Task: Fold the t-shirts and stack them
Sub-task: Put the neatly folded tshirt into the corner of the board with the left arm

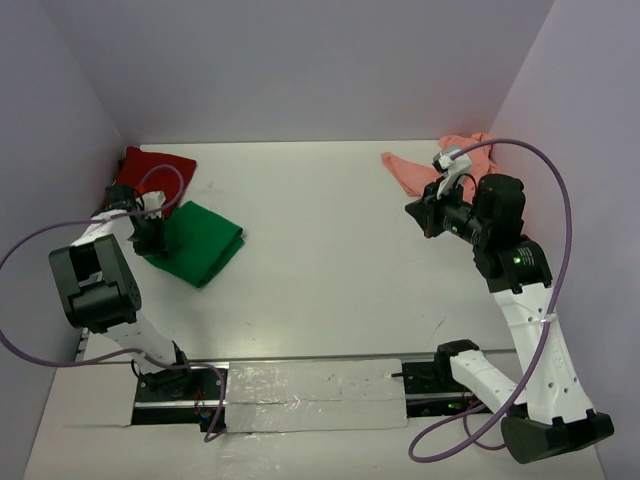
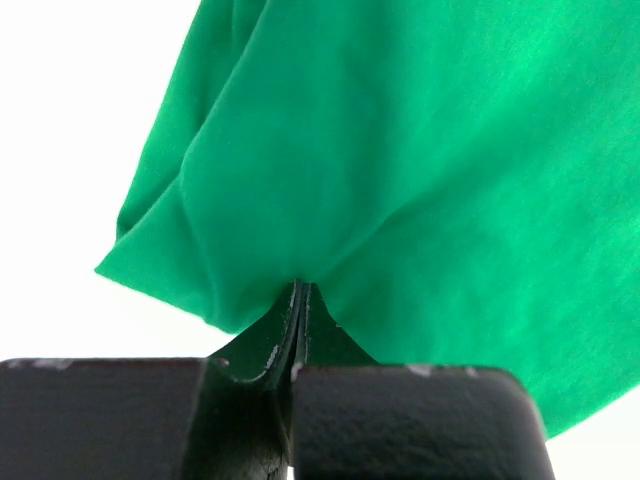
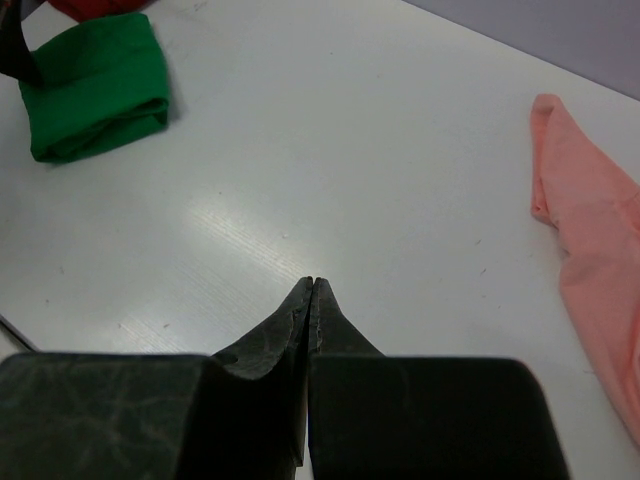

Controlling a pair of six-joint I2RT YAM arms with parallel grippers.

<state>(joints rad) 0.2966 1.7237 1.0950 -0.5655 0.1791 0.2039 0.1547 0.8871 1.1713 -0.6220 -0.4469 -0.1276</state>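
The bright green t-shirt (image 1: 200, 243) lies folded at the left of the table; it fills the left wrist view (image 2: 420, 180) and shows in the right wrist view (image 3: 95, 85). My left gripper (image 1: 152, 238) (image 2: 300, 288) is shut, its tips pinching the green shirt's near-left edge, where the cloth puckers. The dark red t-shirt (image 1: 150, 165) lies folded behind it at the far left (image 3: 95, 8). The salmon-pink t-shirt (image 1: 435, 165) (image 3: 590, 250) lies crumpled at the far right. My right gripper (image 1: 418, 215) (image 3: 313, 283) is shut and empty above bare table, just in front of the salmon shirt.
The white table (image 1: 330, 260) is walled by pale panels at the back and sides. A taped strip (image 1: 310, 395) runs along the near edge between the arm bases. Purple cables loop off both arms.
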